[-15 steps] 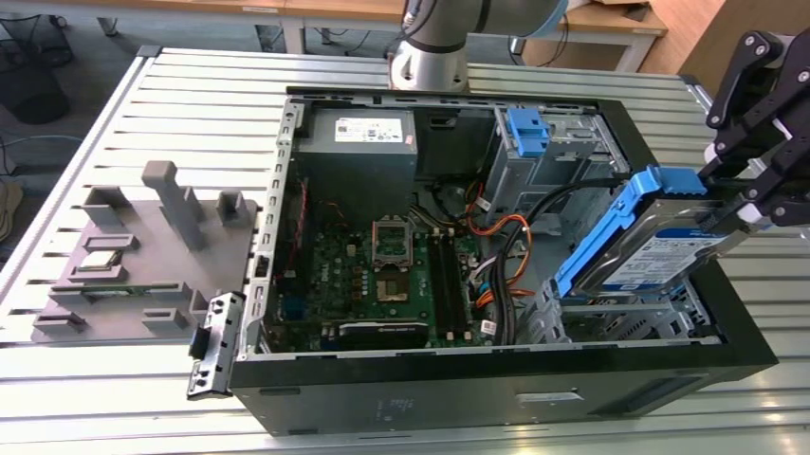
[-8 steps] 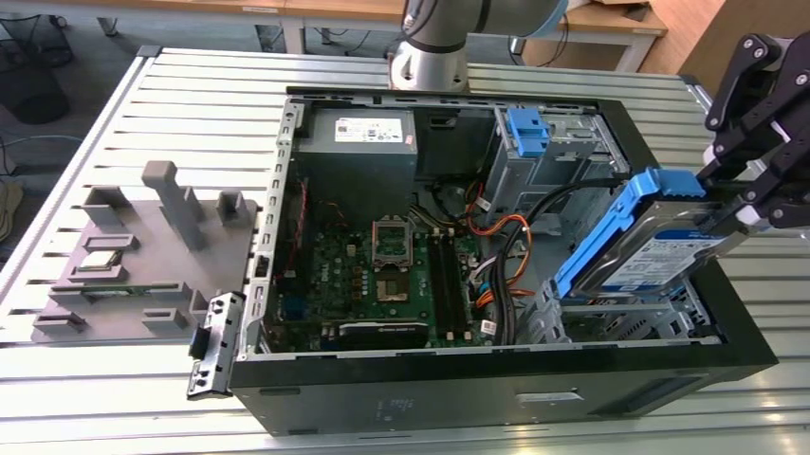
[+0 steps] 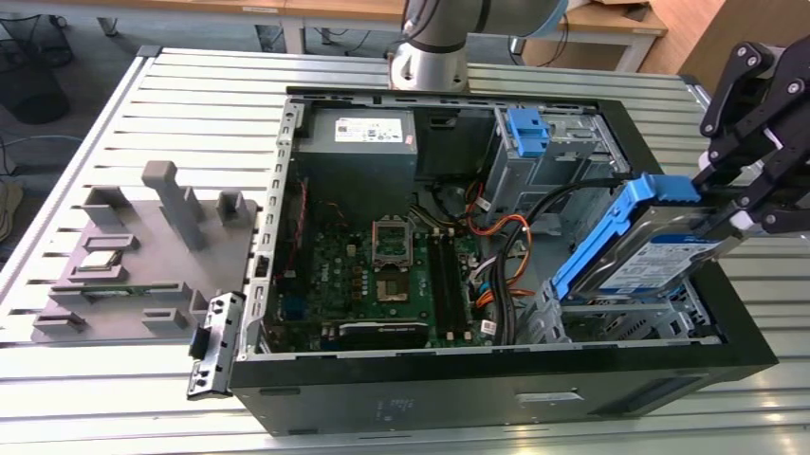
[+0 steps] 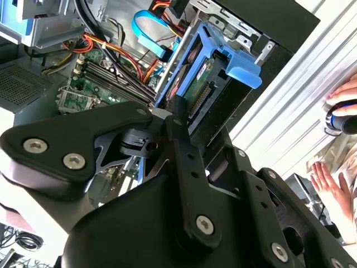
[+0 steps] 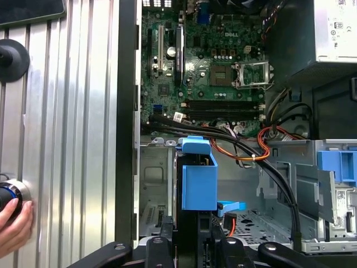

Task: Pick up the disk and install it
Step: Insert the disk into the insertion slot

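Exterior view: gripper point(image 3: 724, 216) clamped on the tilted disk point(image 3: 652, 261), its white, blue-banded label unreadable, over the case point(image 3: 506, 391).

One robot arm point(image 3: 437, 38) with one hand point(image 3: 737, 204), one disk point(image 3: 658, 261) and one open computer case point(image 3: 506, 379) share a single slatted metal surface point(image 3: 190, 95). Inside the case sit one green motherboard point(image 3: 367, 275) and one grey power supply point(image 3: 360, 133). Blue carriers number two: one framing the disk, a second point(image 3: 525, 133) in a drive bay. Beside the case lie one grey parts fixture point(image 3: 127, 256) and one silver bracket point(image 3: 212, 346).
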`<state>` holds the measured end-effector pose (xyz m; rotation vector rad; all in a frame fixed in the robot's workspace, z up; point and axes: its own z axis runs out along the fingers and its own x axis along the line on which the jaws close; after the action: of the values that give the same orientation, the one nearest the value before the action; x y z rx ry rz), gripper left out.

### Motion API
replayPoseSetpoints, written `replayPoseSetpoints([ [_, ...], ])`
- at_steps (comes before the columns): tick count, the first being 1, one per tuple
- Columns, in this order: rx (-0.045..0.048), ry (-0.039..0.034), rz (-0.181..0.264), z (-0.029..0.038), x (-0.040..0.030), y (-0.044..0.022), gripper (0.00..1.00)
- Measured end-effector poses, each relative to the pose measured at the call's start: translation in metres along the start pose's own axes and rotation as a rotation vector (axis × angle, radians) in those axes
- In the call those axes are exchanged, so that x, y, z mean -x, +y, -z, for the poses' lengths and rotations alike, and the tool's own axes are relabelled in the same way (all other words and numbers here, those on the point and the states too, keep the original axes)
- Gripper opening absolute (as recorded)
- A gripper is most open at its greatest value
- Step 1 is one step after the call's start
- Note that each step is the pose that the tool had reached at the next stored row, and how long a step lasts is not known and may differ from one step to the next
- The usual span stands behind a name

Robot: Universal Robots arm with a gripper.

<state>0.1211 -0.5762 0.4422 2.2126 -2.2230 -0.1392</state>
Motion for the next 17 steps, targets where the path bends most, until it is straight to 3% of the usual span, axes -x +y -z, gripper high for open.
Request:
replayPoseSetpoints([
  [8,0.0000,-0.0003,0.000,-0.0012,-0.0001,-0.0001,0.35],
  [17,0.0000,0.0000,0.000,-0.0117,-0.0007,-0.0007,0.35],
])
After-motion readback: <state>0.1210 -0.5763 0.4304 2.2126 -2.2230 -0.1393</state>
